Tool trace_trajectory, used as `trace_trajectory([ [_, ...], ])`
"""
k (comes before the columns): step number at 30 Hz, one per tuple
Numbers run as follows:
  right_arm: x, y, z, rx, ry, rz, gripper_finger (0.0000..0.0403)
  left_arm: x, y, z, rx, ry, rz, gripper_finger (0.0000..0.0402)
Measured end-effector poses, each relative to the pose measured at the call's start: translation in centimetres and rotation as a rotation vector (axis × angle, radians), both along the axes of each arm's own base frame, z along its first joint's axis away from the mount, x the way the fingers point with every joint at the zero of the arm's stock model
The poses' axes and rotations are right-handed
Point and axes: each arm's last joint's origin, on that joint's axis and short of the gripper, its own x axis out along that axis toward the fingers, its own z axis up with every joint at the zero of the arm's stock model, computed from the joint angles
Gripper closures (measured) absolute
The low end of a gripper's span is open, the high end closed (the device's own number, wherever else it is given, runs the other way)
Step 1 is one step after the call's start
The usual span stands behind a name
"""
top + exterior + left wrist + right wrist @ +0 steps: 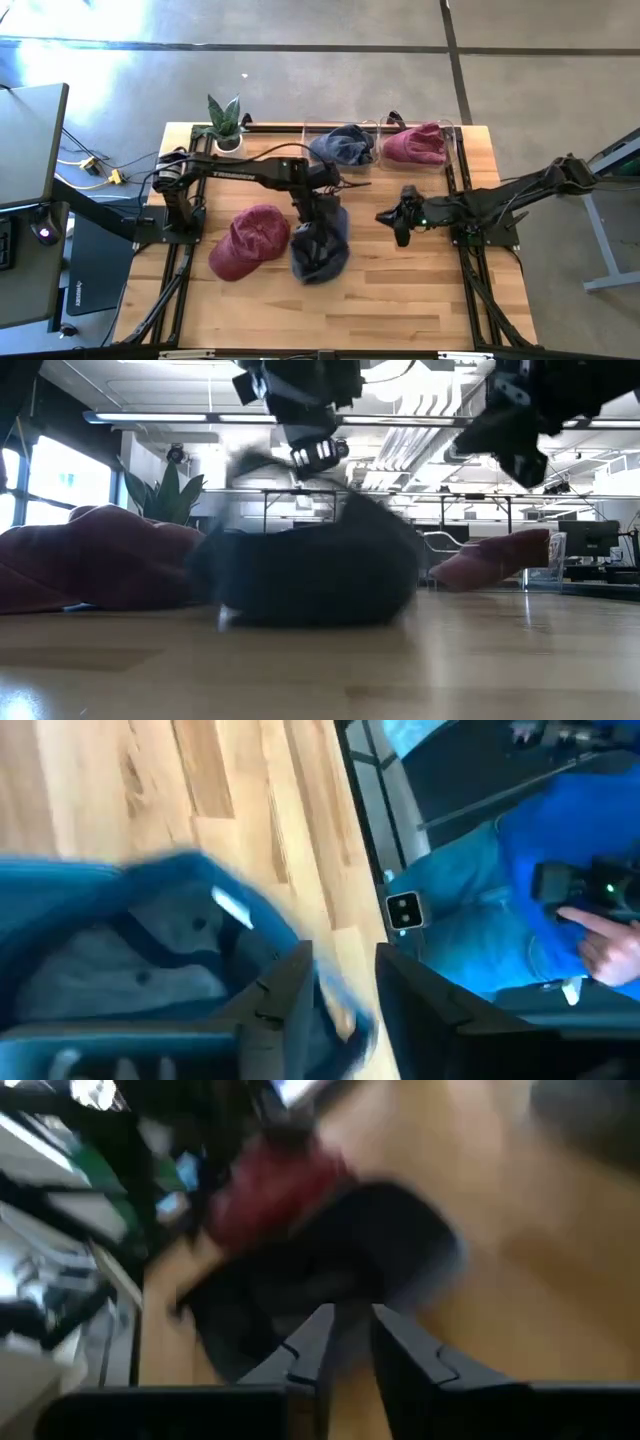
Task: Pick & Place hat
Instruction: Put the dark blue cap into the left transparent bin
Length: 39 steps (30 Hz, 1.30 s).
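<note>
Blue hat (320, 252) lies mid-table in the high view, long axis running front to back, touching the red hat (250, 242) beside it; left gripper (318, 212) sits over its far end. Right gripper (401, 222) hovers apart. Low view: wooden table (400, 670), office behind. Left wrist view: fingers (285, 995) slightly parted, gripping nothing. Right wrist view: fingers (310, 1345) narrowly parted, empty.

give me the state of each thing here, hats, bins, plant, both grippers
blue hat: lying on the table, under the left gripper
red hat: lying on the table beside the blue hat
blue hat in bin: inside the left clear bin
red hat in bin: inside the right clear bin
plant: upright at the table's back edge
left gripper: fingers parted, above the blue hat
right gripper: over bare table, holding nothing
</note>
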Motion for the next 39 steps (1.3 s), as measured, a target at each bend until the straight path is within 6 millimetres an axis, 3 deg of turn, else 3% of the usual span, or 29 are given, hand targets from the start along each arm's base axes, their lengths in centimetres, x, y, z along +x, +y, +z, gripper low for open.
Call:
trace_trajectory([
  [4,1.0,0.5,-1.2,0.045,0.063,0.097,0.0291,-1.1,0.3,0.3,0.056,0.113,0.031,0.0277],
  [11,4.7,2.0,-1.6,-0.071,-0.056,0.402,0.0226,-4.0,0.4,-0.7,0.194,0.353,-0.037,0.0276],
  [18,11.4,3.6,-0.4,-0.337,-0.069,0.668,0.0219,-5.0,0.9,-0.2,0.363,0.429,0.030,0.0276],
  [22,15.3,3.7,-1.9,-0.341,0.018,0.830,0.0219,-6.0,1.3,0.2,0.518,0.525,0.117,0.0276],
  [26,18.0,3.8,-3.8,-0.314,0.085,0.938,0.0229,-7.3,2.1,0.4,0.609,0.658,0.190,0.0276],
  [29,18.7,3.9,-4.9,-0.294,0.143,1.003,0.0266,-7.8,2.7,0.7,0.584,0.702,0.246,0.0276],
  [34,17.3,3.5,-5.0,-0.211,0.276,1.038,0.0386,-7.2,2.5,1.5,0.455,0.589,0.274,0.0276],
  [39,14.1,2.9,-4.2,-0.191,0.420,1.016,0.0376,-4.2,1.1,1.3,0.269,0.355,0.238,0.0276],
])
